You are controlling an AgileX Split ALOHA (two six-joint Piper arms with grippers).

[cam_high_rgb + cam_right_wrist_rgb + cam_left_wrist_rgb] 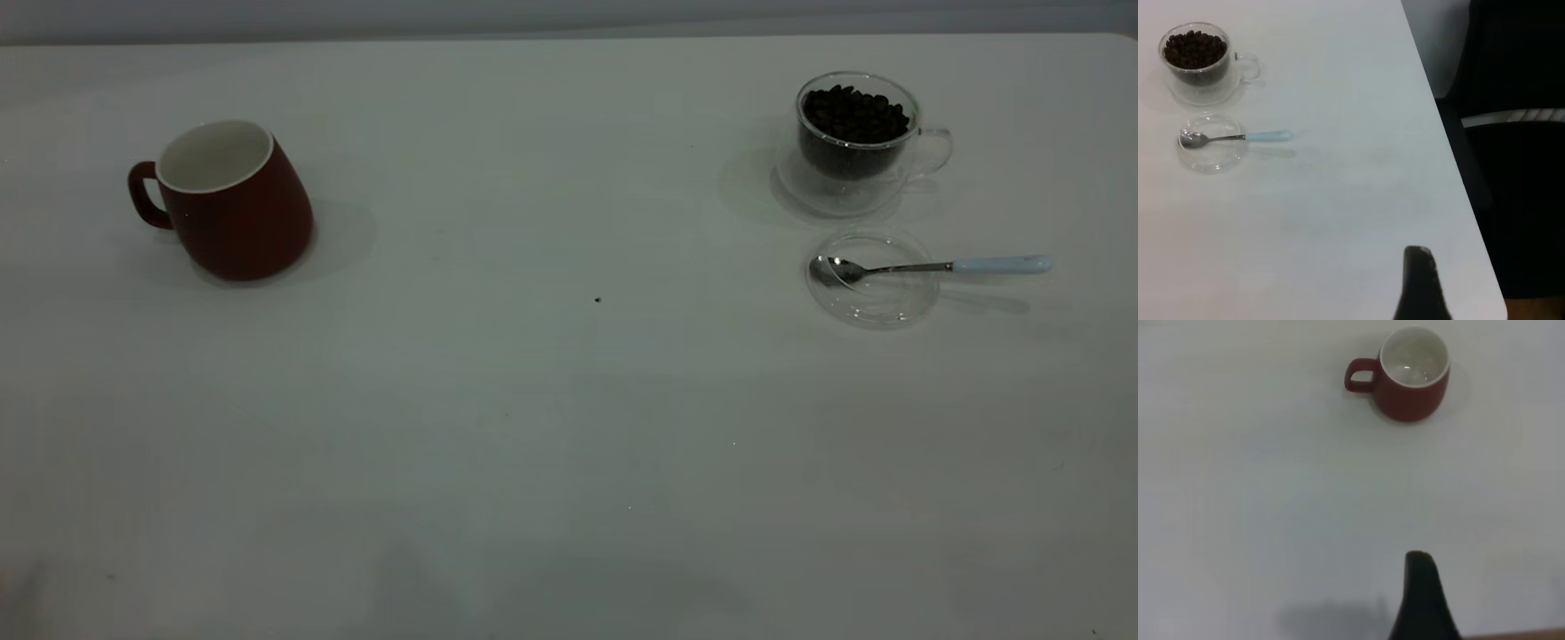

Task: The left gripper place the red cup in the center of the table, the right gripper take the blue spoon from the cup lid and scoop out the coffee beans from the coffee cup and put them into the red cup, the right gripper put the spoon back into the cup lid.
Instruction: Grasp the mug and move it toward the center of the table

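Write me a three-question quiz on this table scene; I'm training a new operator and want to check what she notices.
1. True or false: the red cup is empty.
2. Where does the spoon bowl rest?
A. in the coffee cup
B. on the cup lid
C. on the bare table
3. Fill in: the coffee cup holds coffee ____.

Key: 1 true; 2 B; 3 beans.

Empty red cup (238, 209) upright; spoon (925, 266) on lid (873, 298).
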